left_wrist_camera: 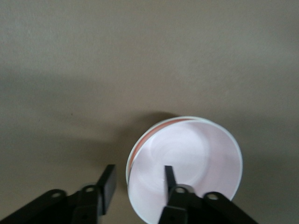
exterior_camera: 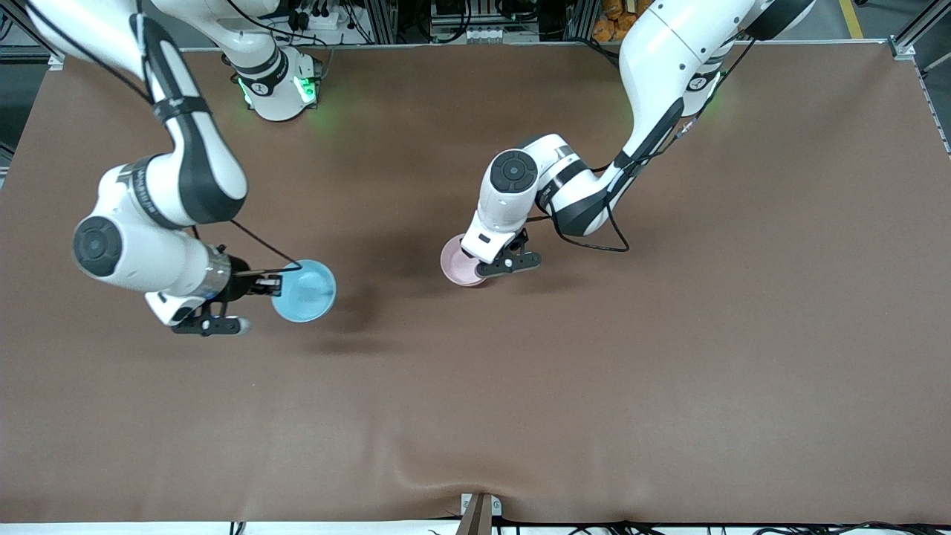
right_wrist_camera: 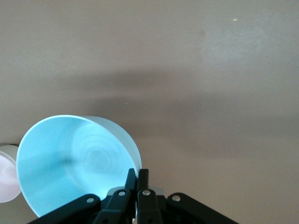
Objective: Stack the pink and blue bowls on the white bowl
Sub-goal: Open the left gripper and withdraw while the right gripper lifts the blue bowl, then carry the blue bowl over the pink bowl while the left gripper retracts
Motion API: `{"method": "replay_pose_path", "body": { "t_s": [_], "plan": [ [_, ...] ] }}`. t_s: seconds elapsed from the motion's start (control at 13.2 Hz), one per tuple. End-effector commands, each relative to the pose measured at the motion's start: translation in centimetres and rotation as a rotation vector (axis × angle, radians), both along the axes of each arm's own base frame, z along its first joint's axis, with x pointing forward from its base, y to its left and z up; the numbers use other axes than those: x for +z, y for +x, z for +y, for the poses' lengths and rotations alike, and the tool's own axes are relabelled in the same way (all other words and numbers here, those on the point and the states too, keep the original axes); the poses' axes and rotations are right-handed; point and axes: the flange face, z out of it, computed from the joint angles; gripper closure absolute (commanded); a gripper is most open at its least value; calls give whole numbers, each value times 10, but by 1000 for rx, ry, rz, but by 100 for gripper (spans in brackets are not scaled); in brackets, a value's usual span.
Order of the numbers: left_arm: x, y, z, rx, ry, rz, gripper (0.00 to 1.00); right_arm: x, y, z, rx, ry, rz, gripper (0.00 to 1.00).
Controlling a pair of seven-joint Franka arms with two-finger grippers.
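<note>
The pale pink bowl (exterior_camera: pixel 455 264) sits nested in the white bowl near the table's middle. In the left wrist view the pink bowl (left_wrist_camera: pixel 196 149) shows inside the white bowl's rim (left_wrist_camera: pixel 187 118). My left gripper (exterior_camera: pixel 477 266) is open and low over this stack. In the left wrist view my left gripper (left_wrist_camera: pixel 140 170) straddles the rim, with one finger inside the pink bowl and one outside. My right gripper (exterior_camera: pixel 276 285) is shut on the rim of the sky-blue bowl (exterior_camera: pixel 304 291) and holds it tilted above the table toward the right arm's end. My right gripper (right_wrist_camera: pixel 138 171) pinches the blue bowl's (right_wrist_camera: pixel 70 163) wall.
The brown table cloth (exterior_camera: pixel 594 371) lies bare around both bowls. The bowl stack shows at the edge of the right wrist view (right_wrist_camera: pixel 7 172). A clamp (exterior_camera: pixel 479 513) sits at the table edge nearest the front camera.
</note>
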Motion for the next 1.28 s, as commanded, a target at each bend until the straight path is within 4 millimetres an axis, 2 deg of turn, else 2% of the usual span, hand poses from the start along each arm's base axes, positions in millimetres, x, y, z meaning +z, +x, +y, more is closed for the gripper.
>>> {"method": "replay_pose_path", "body": {
  "t_s": [0.0, 0.08, 0.3, 0.45, 0.53, 0.68, 0.83, 0.98, 1.21],
  "plan": [
    [59, 34, 39, 49, 74, -87, 0, 19, -11, 15, -14, 2, -2, 100],
    [90, 47, 61, 77, 104, -107, 0, 20, -12, 21, -17, 5, 1, 100],
    [186, 103, 172, 69, 133, -197, 0, 30, -17, 39, -18, 49, 4, 100],
    [230, 123, 232, 98, 129, -223, 0, 33, -26, 72, -25, 62, 13, 100],
    [247, 124, 251, 122, 134, -203, 0, 37, -32, 98, -32, 61, 9, 100],
    [281, 124, 269, 110, 143, -170, 0, 43, -42, 141, -83, 57, 2, 100],
    [303, 131, 300, 66, 158, -171, 0, 43, -53, 169, -92, 62, -11, 100],
    [319, 131, 330, 48, 168, -172, 0, 30, -63, 200, -106, 64, -11, 100],
    [339, 131, 370, 57, 90, -170, 0, 5, -78, 243, -172, 68, -7, 100]
  ]
}}
